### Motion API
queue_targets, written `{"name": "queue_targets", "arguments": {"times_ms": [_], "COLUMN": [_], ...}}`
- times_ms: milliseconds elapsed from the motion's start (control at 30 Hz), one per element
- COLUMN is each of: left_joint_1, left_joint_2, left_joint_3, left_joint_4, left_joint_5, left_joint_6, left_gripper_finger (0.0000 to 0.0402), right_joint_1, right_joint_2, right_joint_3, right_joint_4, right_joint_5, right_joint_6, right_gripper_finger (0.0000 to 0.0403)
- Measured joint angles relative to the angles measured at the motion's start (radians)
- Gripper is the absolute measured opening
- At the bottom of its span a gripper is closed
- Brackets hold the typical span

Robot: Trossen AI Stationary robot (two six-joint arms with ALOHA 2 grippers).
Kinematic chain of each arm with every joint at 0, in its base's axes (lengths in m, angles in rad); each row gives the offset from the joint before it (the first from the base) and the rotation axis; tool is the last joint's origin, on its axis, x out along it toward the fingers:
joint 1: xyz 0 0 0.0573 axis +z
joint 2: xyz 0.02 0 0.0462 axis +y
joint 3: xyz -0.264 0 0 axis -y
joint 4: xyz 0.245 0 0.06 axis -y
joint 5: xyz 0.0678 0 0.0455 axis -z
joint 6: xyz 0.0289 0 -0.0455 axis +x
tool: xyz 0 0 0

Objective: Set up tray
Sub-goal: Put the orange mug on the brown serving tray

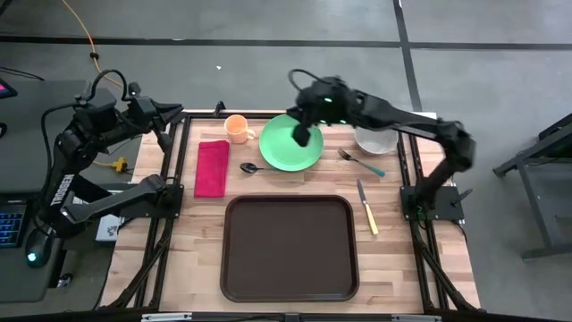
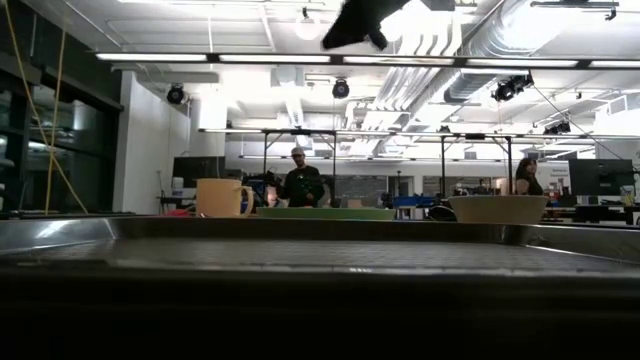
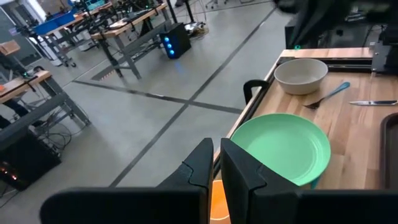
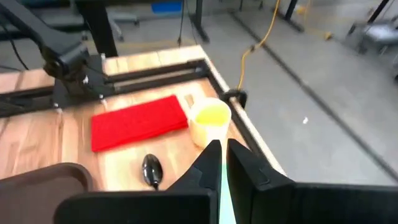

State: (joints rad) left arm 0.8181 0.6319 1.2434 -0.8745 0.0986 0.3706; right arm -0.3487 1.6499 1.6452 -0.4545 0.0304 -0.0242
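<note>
The dark brown tray [image 1: 290, 249] lies at the table's near middle, with nothing on it. The green plate [image 1: 281, 152] rests flat beyond it. My right gripper [image 1: 302, 134] hovers over the plate's far part; the low view shows it [image 2: 360, 25] high above the table, and its fingers [image 4: 222, 152] are shut on nothing. My left gripper [image 1: 164, 125] waits slightly open at the far left corner, beside the orange cup [image 1: 237, 128].
A red napkin [image 1: 212, 167] and a dark spoon [image 1: 252, 167] lie left of the plate. A pale bowl [image 1: 375, 141], a teal-handled fork [image 1: 360, 161] and a knife [image 1: 367, 207] lie to its right. People stand in the room beyond.
</note>
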Motion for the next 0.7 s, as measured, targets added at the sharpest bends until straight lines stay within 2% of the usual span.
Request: {"name": "queue_targets", "arguments": {"times_ms": [167,500,600,700], "left_joint_1": [0.000,0.000,0.000,0.000], "left_joint_2": [0.001,0.001,0.001,0.001], "left_joint_3": [0.000,0.000,-0.001,-0.001], "left_joint_4": [0.000,-0.015,-0.021,-0.025], "left_joint_5": [0.031,0.078,0.078,0.079], "left_joint_6": [0.012,0.018,0.029,0.043], "left_gripper_finger": [0.0063,0.0063,0.0063,0.0063], "right_joint_1": [-0.014,-0.031,-0.033,-0.032], "right_joint_2": [0.196,0.479,0.530,0.563], "right_joint_3": [0.141,0.260,0.273,0.283], "right_joint_4": [-0.003,0.072,0.144,0.193], "right_joint_5": [-0.037,-0.142,-0.144,-0.146], "right_joint_6": [0.024,0.132,0.149,0.155], "right_gripper_finger": [0.0068,0.0269,0.0297,0.0304]}}
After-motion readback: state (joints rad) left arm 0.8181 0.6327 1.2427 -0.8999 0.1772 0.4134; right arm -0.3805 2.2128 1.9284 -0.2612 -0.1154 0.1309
